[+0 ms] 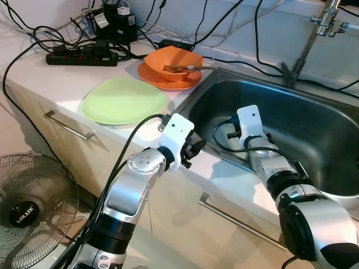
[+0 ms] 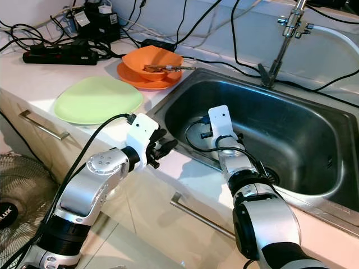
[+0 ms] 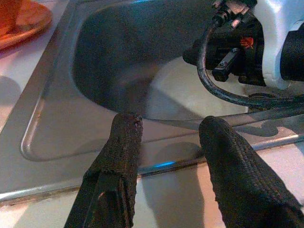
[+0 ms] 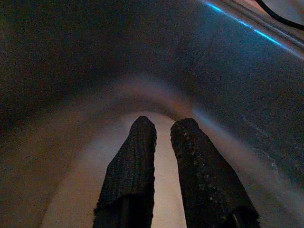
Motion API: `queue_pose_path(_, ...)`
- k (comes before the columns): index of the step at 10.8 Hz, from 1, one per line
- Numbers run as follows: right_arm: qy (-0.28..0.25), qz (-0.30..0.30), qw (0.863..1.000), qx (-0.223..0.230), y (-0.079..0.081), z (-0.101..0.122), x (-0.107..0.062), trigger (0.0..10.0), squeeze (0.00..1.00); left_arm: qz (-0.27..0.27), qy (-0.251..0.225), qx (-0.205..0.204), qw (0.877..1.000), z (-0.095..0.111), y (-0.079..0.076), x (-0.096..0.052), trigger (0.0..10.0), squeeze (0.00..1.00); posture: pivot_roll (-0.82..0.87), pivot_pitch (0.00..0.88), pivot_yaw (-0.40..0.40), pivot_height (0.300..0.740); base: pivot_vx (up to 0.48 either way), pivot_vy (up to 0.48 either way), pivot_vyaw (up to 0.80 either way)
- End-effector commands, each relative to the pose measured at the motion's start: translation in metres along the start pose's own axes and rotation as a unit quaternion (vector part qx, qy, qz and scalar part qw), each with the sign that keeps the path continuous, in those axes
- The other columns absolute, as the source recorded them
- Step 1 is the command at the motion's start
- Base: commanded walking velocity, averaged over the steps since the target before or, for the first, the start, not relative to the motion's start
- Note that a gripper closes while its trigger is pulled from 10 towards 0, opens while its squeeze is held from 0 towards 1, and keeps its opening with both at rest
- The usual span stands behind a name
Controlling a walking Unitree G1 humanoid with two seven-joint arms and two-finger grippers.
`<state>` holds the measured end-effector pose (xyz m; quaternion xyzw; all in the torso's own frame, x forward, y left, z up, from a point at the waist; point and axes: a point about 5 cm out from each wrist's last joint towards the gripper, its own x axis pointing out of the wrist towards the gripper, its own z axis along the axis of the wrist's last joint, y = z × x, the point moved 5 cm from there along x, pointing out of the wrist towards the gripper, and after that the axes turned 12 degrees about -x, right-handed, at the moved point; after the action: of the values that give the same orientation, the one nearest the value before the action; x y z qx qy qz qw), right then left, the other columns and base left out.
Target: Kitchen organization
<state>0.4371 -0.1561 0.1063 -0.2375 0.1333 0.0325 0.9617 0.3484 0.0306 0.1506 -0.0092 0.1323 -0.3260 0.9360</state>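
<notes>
A light green plate [image 1: 123,100] lies on the white counter left of the steel sink [image 1: 314,112]. Behind it an orange bowl [image 1: 174,60] sits on an orange plate [image 1: 168,82], with utensils [image 1: 189,68] resting across the bowl. My left gripper [image 3: 166,126] hovers open over the sink's front left rim with nothing between its fingers. My right gripper [image 4: 164,126] reaches down inside the sink, fingers almost together. It is just above a pale, whitish object [image 3: 185,90] on the sink floor, and what that object is I cannot make out.
A faucet [image 1: 317,28] rises behind the sink. A black power strip [image 1: 81,56] and tangled cables crowd the counter's back. Drawer handles [image 1: 67,126] run below the counter edge. A floor fan [image 1: 28,207] stands at the lower left.
</notes>
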Motion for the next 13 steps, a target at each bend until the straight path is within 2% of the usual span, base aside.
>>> queue_pose_path(1, -0.009, 0.004, 1.0, 0.002, 0.001, 0.007, 0.001, 10.0, 0.0, -0.003, -0.001, 0.0, 1.0, 0.001, -0.004, -0.001, 10.0, 0.0, 0.28, 0.021, -0.063, 0.74, 0.0, 0.0, 0.0)
queue_pose_path(3, -0.029, -0.006, 0.999, 0.014, -0.004, 0.017, 0.002, 10.0, 0.0, 0.01, -0.015, 0.004, 1.0, 0.005, -0.001, 0.0, 10.0, 0.0, 0.27, 0.024, -0.062, 0.74, 0.0, 0.0, 0.0)
queue_pose_path(4, -0.052, -0.021, 0.998, 0.026, -0.011, 0.028, 0.002, 10.0, 0.0, 0.034, -0.032, 0.03, 0.998, 0.012, 0.005, 0.0, 10.0, 0.0, 0.27, 0.026, -0.059, 0.74, 0.0, 0.0, 0.0)
queue_pose_path(5, -0.07, -0.029, 0.996, 0.036, -0.016, 0.035, 0.001, 10.0, 0.0, 0.057, -0.035, 0.073, 0.995, 0.014, 0.012, -0.001, 10.0, 0.0, 0.27, 0.026, -0.058, 0.74, 0.0, 0.0, 0.0)
queue_pose_path(6, -0.093, -0.038, 0.993, 0.055, -0.022, 0.045, 0.0, 10.0, 0.0, 0.085, -0.034, 0.137, 0.986, 0.017, 0.021, -0.004, 10.0, 0.0, 0.27, 0.029, -0.057, 0.74, 0.0, 0.0, 0.0)
queue_pose_path(7, -0.122, -0.043, 0.987, 0.097, -0.028, 0.057, -0.002, 10.0, 0.0, 0.126, -0.024, 0.241, 0.962, 0.019, 0.036, -0.01, 10.0, 0.0, 0.27, 0.033, -0.057, 0.74, 0.0, 0.0, 0.0)
queue_pose_path(8, -0.144, -0.028, 0.981, 0.126, -0.024, 0.064, -0.004, 10.0, 0.0, 0.15, -0.012, 0.287, 0.946, 0.018, 0.047, -0.015, 10.0, 0.0, 0.27, 0.036, -0.055, 0.74, 0.0, 0.0, 0.0)
queue_pose_path(9, -0.152, -0.016, 0.976, 0.155, -0.019, 0.065, -0.005, 10.0, 0.0, 0.169, -0.001, 0.317, 0.933, 0.015, 0.055, -0.02, 10.0, 0.0, 0.26, 0.038, -0.054, 0.74, 0.0, 0.0, 0.0)
queue_pose_path(10, -0.161, -0.002, 0.972, 0.173, -0.011, 0.065, -0.008, 10.0, 0.0, 0.184, 0.006, 0.336, 0.924, 0.013, 0.061, -0.024, 10.0, 1.0, 0.26, 0.04, -0.054, 0.74, 0.0, 0.0, 0.0)
queue_pose_path(12, -0.165, 0.018, 0.969, 0.184, 0.003, 0.065, -0.012, 10.0, 0.0, 0.208, 0.015, 0.352, 0.913, 0.015, 0.07, -0.032, 10.0, 1.0, 0.26, 0.042, -0.054, 0.74, 0.0, 0.0, 0.0)
queue_pose_path(13, -0.162, 0.022, 0.967, 0.194, 0.008, 0.064, -0.013, 10.0, 0.0, 0.223, 0.023, 0.366, 0.903, 0.019, 0.075, -0.037, 10.0, 1.0, 0.27, 0.043, -0.056, 0.74, 0.0, 0.0, 0.0)
